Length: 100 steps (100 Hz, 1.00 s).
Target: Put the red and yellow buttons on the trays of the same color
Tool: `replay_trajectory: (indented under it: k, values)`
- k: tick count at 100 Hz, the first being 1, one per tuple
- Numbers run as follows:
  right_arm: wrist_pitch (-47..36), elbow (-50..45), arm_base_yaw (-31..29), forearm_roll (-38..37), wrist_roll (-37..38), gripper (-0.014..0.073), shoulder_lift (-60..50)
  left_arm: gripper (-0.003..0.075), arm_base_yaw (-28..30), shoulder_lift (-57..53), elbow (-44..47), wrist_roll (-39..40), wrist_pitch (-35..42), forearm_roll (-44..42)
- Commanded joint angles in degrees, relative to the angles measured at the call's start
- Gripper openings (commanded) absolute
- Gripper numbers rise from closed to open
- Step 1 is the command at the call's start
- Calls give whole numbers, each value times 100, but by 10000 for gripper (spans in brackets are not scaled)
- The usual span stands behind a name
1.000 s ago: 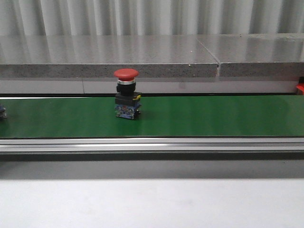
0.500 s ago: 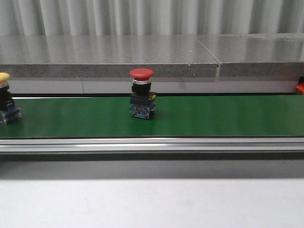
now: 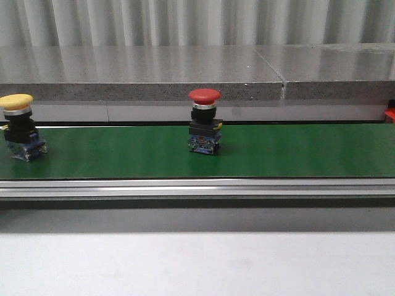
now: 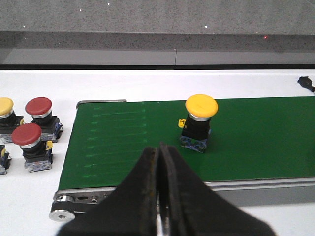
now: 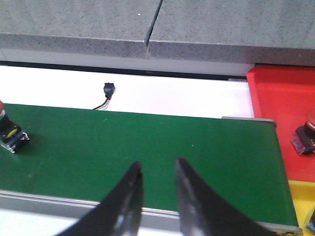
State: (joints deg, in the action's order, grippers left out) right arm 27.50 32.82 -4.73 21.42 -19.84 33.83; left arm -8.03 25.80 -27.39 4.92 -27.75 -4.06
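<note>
Front view: red button (image 3: pixel 204 121) stands upright mid-belt (image 3: pixel 296 151), yellow button (image 3: pixel 18 126) at its left end, nearest the closed left tool (image 4: pixel 160 196); right tool (image 5: pixel 156 196) hangs open, empty.

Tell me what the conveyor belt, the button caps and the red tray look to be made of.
Conveyor belt: matte green, probably rubber or PVC; only a soft sheen.
Red button and yellow button caps: smooth, likely moulded plastic; even colour, faint highlights.
Red tray: seemingly plastic, uniform semi-matte surface.
</note>
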Motion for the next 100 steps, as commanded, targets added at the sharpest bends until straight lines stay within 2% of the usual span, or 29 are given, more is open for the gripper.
replay_trajectory:
  k: [1, 6, 10, 25, 43, 71, 100]
  values:
    - [-327, 143, -7, 250, -19, 498, -29, -21, -41, 19, -152, 7, 499, 19]
    - [-332, 143, -7, 344, -19, 620, -29, -21, -41, 19, -152, 7, 499, 19]
    - [-332, 143, -7, 401, -19, 670, -29, -21, -41, 19, -152, 7, 499, 19]
    - [-371, 222, -7, 429, -30, 614, 103, -21, -41, 19, -152, 7, 499, 19]
    - [-150, 656, 84, 430, -130, 611, 857, -21, -41, 19, -152, 7, 499, 19]
    - [-188, 1375, 1152, 443, -978, 611, 2712, -21, -41, 19, -152, 7, 499, 19]
    - [-239, 2271, 1847, 443, -1015, 611, 4425, -21, -41, 19, -152, 7, 499, 19]
